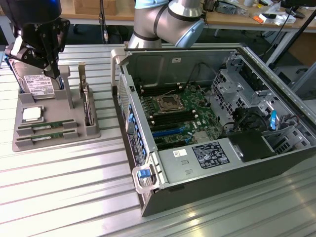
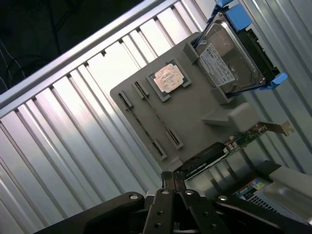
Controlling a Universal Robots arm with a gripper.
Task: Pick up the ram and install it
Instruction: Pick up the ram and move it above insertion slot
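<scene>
I'm seeing the gripper [image 1: 53, 73] hanging with its jaws pressed together on nothing, above the hard drive [image 1: 38, 84] end of the grey tray [image 1: 89, 132], while the ram [image 1: 47, 126] is sitting in the tray's slots beside the processor [image 1: 31, 114]. I'm judging it light, stiff and fragile: a thin green board with a white label and dark chips. So I'm reckoning on pinching its long edges mid-length, clear of the contacts.

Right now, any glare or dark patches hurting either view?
Exterior view: strong glare washes the table slats around the tray, while the inside of the computer case has dark, shadowed patches. Wrist view: bright bands cross the slats, and the gripper sits dark.
</scene>
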